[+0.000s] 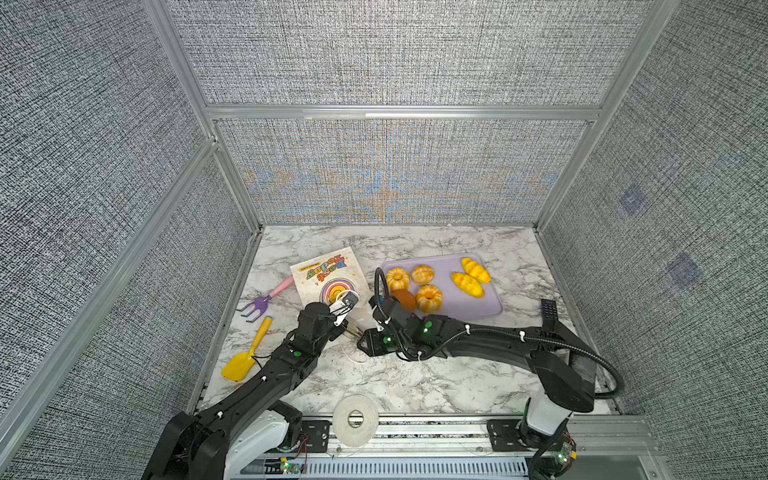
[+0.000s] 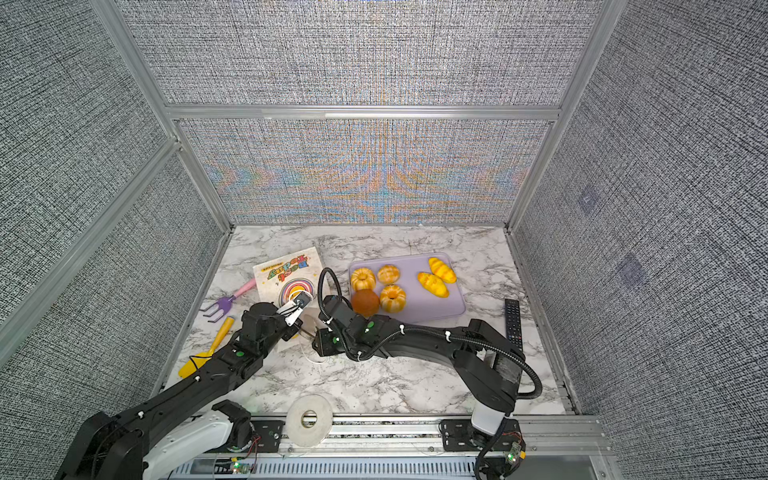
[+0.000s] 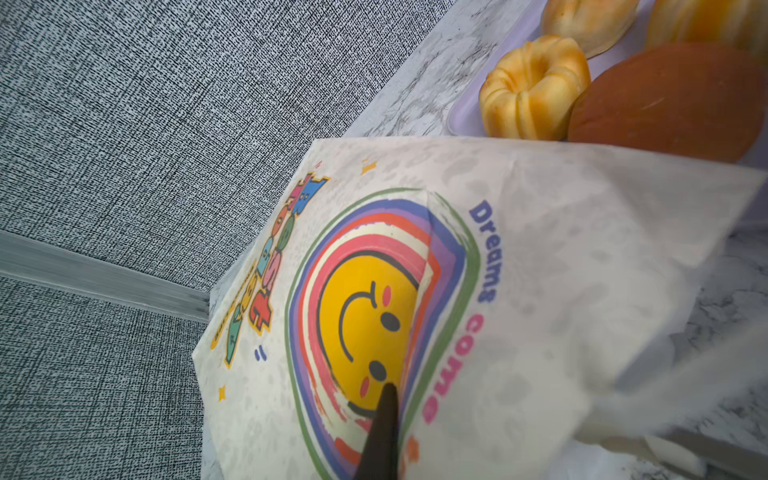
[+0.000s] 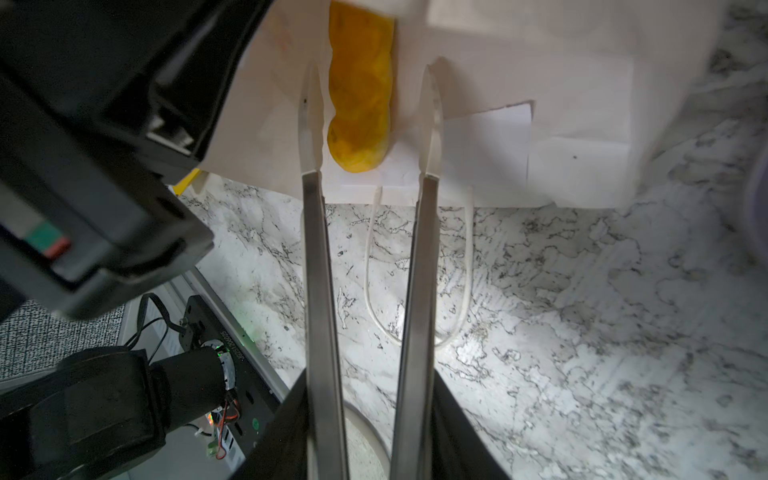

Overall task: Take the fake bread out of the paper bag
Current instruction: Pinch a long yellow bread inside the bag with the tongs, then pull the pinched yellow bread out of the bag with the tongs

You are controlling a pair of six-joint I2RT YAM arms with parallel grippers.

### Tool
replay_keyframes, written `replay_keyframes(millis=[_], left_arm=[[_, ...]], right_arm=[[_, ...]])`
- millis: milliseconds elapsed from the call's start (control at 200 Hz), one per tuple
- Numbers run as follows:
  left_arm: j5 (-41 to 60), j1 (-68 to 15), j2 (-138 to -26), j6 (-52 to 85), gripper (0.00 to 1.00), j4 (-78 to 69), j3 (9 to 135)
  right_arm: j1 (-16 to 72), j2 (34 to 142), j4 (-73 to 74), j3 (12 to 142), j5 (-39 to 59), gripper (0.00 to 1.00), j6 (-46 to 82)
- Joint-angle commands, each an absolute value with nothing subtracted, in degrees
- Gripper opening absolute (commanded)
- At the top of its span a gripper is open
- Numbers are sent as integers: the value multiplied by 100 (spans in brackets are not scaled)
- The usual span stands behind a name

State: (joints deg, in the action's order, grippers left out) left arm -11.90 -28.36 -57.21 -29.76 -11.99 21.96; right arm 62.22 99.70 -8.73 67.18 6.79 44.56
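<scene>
A roll of white tape (image 1: pixel 355 420) lies on the front rail; behind it the paper bag (image 1: pixel 328 272) lies on the marble table (image 1: pixel 415 374), mouth toward the arms; the left gripper (image 1: pixel 348 300) is pinched closed on the bag's upper wall; the right gripper (image 4: pixel 370 70) stands parted at the mouth, fingers either side of a twisted bread stick (image 4: pixel 359 104), gripping nothing; the other fake bread (image 1: pixel 430 297) sits on the lavender tray (image 1: pixel 486 309).
</scene>
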Motion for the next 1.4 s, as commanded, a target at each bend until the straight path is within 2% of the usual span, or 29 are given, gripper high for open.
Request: replay_keyframes(millis=[0, 255, 410, 505, 655, 1141, 1396], left_arm=[[-1184, -2837, -5715, -2926, 0, -1310, 2206], [-1186, -2831, -5717, -2926, 0, -1313, 2206], [-1178, -2838, -5717, -2920, 0, -1325, 2206], [-1178, -2835, -5719, -2927, 0, -1310, 2206], [-1178, -2831, -5710, -2927, 0, -1309, 2190], [-1756, -2835, -5868, -2567, 0, -1600, 2243], [-1875, -2830, -5906, -2496, 0, -1587, 2277]], right_arm=[[6214, 10075, -748, 6844, 774, 40, 4355], [6189, 10448, -580, 7063, 973, 38, 4299], [6188, 10603, -505, 7145, 1011, 34, 4224], [6189, 10668, -542, 7197, 1028, 25, 4191], [6199, 10482, -698, 7164, 978, 0, 4176], [6208, 8827, -1403, 6174, 974, 0, 4433], [6572, 7948, -1972, 5658, 952, 0, 4783]])
